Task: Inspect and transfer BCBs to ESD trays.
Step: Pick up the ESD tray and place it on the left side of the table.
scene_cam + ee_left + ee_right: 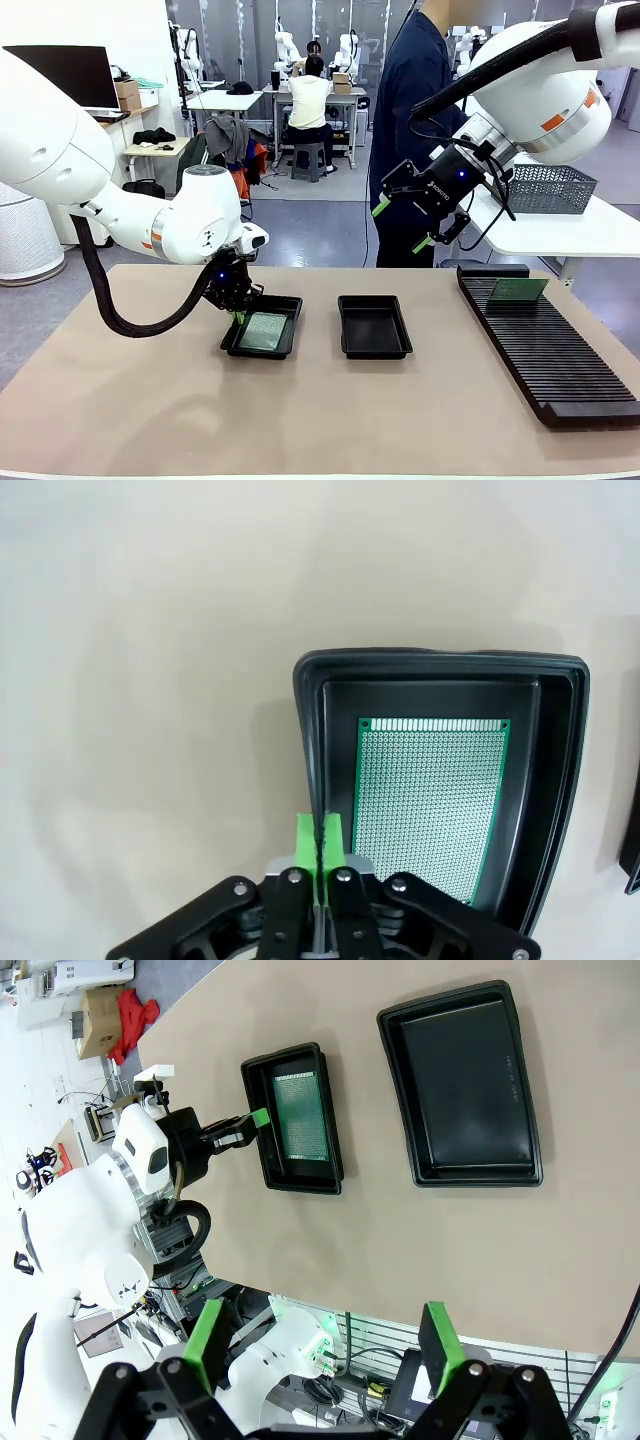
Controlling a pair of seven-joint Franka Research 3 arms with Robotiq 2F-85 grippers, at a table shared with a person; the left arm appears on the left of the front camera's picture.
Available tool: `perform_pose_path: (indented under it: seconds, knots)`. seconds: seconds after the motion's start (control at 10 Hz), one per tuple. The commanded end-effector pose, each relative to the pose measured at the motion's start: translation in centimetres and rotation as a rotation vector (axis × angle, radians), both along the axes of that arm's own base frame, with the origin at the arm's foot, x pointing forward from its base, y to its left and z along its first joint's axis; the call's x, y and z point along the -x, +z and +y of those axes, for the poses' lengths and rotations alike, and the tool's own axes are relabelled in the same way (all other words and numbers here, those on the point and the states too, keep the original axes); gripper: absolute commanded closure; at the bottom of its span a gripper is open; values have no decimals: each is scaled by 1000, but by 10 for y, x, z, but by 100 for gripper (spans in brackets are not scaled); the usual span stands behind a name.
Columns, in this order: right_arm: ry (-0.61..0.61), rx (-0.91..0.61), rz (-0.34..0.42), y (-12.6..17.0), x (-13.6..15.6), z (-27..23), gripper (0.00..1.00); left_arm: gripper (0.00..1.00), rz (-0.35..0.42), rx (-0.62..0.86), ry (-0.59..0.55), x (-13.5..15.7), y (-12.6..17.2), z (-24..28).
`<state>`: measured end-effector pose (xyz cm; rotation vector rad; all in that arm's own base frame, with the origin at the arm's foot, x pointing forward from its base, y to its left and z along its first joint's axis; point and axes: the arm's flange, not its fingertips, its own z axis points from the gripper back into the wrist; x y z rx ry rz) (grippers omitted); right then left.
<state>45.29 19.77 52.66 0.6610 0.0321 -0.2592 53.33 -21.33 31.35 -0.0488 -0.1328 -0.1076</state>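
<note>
Black rack [545, 345]: green board [517, 290] propped
Left gripper [238, 316]: clenched on tray [296, 325] rim
Right gripper [400, 225]: spread, aloft

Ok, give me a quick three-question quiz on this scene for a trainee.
1. True or false: the left hand is shut on the board.
2. Which one holds nothing? A: the left tray. B: the right tray.
3. Fill in: a second board stands at the far end of the ___.

Key
1. False. The pads are shut on the left tray's rim; the board lies flat in that tray.
2. B.
3. rack.
</note>
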Motion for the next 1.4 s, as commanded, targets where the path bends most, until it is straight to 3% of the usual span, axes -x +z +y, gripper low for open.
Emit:
perform_pose_path:
  seconds: [0.0, 0.2, 0.6, 1.0, 1.3]
  knots:
    - [-1, 17, 5, 1, -3, 1, 0, 100, 1, -1, 1, 1, -1, 1]
    - [-1, 17, 5, 1, -3, 1, 0, 97, 13, 28, 24, -2, 5, 12]
    - [-1, 17, 5, 1, -3, 1, 0, 97, 57, 220, 54, -5, 23, 70]
    - [-1, 17, 5, 1, -3, 1, 0, 97, 45, 375, 66, -3, 31, 144]
    - [-1, 17, 5, 1, -3, 1, 0, 97, 36, 401, 75, -4, 34, 213]
